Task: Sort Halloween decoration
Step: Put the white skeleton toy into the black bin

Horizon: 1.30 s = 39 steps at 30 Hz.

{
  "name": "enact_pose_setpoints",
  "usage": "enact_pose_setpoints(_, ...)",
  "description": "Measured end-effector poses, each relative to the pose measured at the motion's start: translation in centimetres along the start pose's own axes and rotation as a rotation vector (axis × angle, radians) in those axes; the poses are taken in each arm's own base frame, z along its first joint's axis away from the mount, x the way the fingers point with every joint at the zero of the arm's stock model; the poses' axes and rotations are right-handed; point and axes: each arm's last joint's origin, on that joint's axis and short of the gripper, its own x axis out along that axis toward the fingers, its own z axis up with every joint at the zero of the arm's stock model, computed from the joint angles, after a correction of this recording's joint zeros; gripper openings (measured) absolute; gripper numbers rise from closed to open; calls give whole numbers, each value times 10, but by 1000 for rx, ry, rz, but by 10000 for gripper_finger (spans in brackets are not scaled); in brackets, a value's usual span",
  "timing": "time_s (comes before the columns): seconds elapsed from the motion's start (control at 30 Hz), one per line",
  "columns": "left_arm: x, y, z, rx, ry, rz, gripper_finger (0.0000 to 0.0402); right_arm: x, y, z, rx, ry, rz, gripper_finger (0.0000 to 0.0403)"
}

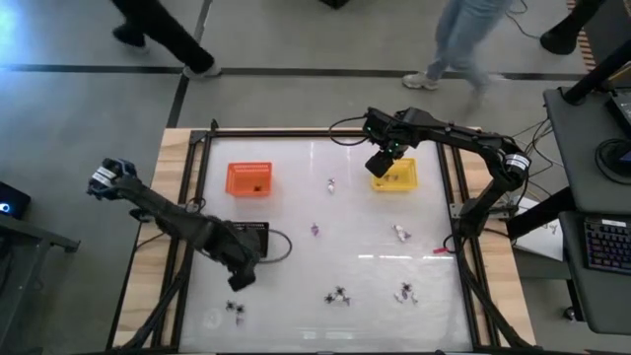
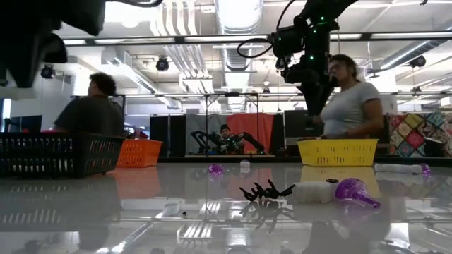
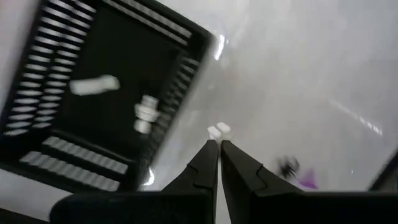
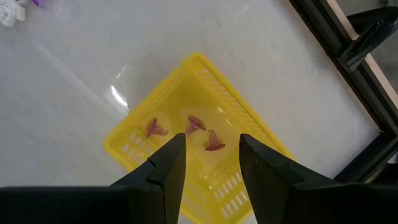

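Glossy white tabletop is mirroring everything in the low view, and nearest on it a black spider-like trinket is sprawling beside a purple cone-shaped one. Farther back, the black slatted tray is sitting with the left gripper hanging beside it, fingers pressed together and holding a small white piece; only its wrist view is showing white pieces inside. Farther still, the right gripper is hovering with fingers spread and empty over the yellow mesh tray, where three purplish trinkets are lying. An orange tray is standing well apart from it.
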Motion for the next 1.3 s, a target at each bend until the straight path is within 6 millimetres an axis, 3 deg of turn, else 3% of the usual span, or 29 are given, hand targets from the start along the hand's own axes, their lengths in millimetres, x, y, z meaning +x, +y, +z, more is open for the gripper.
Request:
enact_pose_setpoints(0.27,8,46,0,-37,-51,74,0,2,0,-2,9,17,5,139)
enact_pose_setpoints(0.5,13,68,-10,-8,-91,53,2,2,0,-2,32,22,7,139)
enact_pose_setpoints(0.9,23,92,-29,62,-103,69,7,2,0,-2,39,22,7,139)
enact_pose_setpoints(1.3,22,96,-29,156,-120,63,70,2,0,-1,122,6,9,139)
